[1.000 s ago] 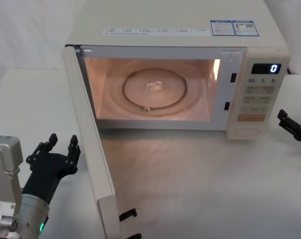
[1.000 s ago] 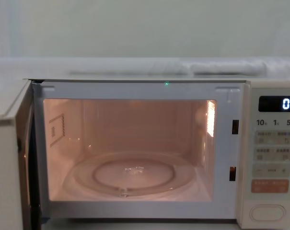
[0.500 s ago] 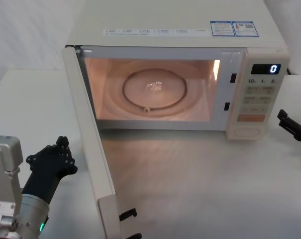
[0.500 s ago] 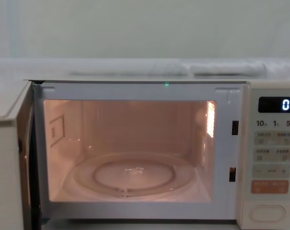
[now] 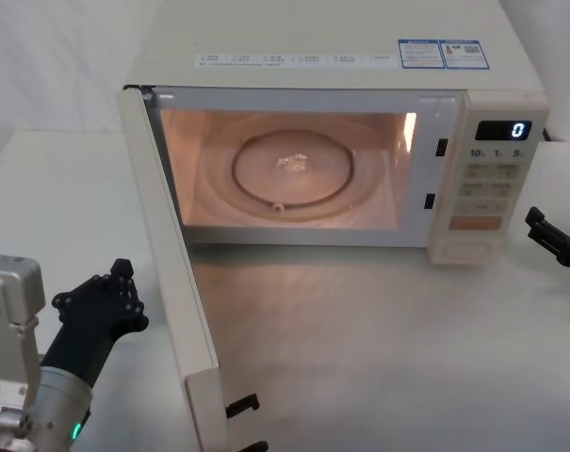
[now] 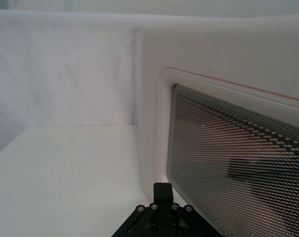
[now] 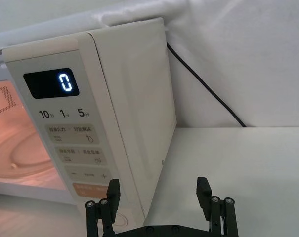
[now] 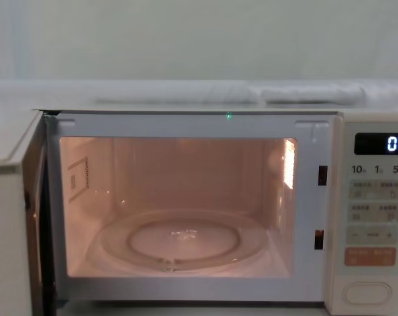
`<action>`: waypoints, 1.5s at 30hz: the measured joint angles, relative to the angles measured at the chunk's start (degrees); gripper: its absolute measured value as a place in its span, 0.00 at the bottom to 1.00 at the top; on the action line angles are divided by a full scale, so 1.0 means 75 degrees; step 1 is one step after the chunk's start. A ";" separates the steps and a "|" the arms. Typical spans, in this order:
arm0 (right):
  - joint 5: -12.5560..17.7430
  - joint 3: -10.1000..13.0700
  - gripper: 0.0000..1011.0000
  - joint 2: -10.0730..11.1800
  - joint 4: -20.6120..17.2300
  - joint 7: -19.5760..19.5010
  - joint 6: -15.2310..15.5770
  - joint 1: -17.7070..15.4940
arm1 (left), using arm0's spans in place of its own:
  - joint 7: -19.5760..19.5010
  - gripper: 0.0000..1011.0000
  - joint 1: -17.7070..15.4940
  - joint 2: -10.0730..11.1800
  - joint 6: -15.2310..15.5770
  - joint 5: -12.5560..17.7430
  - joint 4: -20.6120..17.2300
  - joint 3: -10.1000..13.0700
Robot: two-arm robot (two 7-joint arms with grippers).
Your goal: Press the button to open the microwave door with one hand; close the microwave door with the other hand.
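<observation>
White surface point(image 5: 379, 358): microwave door point(image 5: 171, 282) stands wide open; left gripper point(image 5: 122, 273), spread a second ago, now clenched beside it; right gripper point(image 7: 159, 190) unchanged, fingers apart.

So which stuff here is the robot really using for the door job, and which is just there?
For the job:
- microwave door, swung open
- button
- left end effector, shut, beside the door's outer face
- right end effector, open, right of the keypad

Just there:
- glass turntable
- black cable
- display

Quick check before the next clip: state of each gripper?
Left gripper: shut, holding nothing, beside the outer face of the open microwave door.
Right gripper: open, empty, off to the right of the keypad.
</observation>
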 joint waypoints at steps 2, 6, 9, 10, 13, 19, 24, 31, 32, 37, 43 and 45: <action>0.0000 0.0000 0.99 0.0000 0.0000 0.0000 0.0000 0.0000 | -0.0123 0.00 0.0028 0.0053 0.0011 -0.0001 -0.0026 -0.0036; 0.0000 0.0000 0.99 0.0000 0.0000 0.0000 0.0000 0.0000 | -0.0445 0.00 0.0175 0.0163 0.0004 -0.0118 -0.0107 -0.0227; 0.0000 0.0000 0.99 0.0000 0.0000 0.0000 0.0000 0.0000 | -0.0661 0.00 0.0318 0.0234 -0.0059 -0.0238 -0.0183 -0.0436; 0.0000 0.0000 0.99 0.0000 0.0000 0.0000 0.0000 0.0000 | -0.0716 0.00 0.0358 0.0248 -0.0082 -0.0276 -0.0210 -0.0494; 0.0000 0.0000 0.99 0.0000 0.0000 0.0000 0.0000 0.0000 | -0.0949 0.00 0.0580 0.0302 -0.0178 -0.0538 -0.0371 -0.0852; 0.0000 0.0000 0.99 0.0000 0.0000 -0.0001 0.0000 0.0000 | -0.1357 0.00 0.0955 0.0413 -0.0239 -0.1239 -0.0712 -0.1483; 0.0000 0.0000 0.99 0.0000 0.0000 0.0000 0.0000 0.0000 | -0.1782 0.00 0.1190 0.0660 -0.0274 -0.1692 -0.0958 -0.1776; 0.0000 0.0000 0.99 0.0000 0.0000 0.0000 0.0000 0.0000 | -0.2592 0.00 0.1434 0.1262 -0.0421 -0.2211 -0.1125 -0.2035; 0.0000 0.0000 0.99 0.0000 0.0000 0.0000 0.0000 0.0000 | -0.2687 0.00 0.1453 0.1325 -0.0437 -0.2257 -0.1140 -0.2053; 0.0000 -0.0001 0.99 0.0000 0.0000 0.0000 0.0000 0.0000 | -0.3057 0.00 0.1520 0.1685 -0.0487 -0.2430 -0.1250 -0.2071; 0.0000 0.0000 0.99 0.0000 -0.0001 0.0000 0.0000 0.0000 | -0.3378 0.00 0.1469 0.1964 -0.0599 -0.2549 -0.1447 -0.1848; 0.0000 0.0000 0.99 0.0000 0.0000 0.0000 0.0000 0.0000 | -0.3489 0.00 0.1447 0.2035 -0.0638 -0.2591 -0.1511 -0.1768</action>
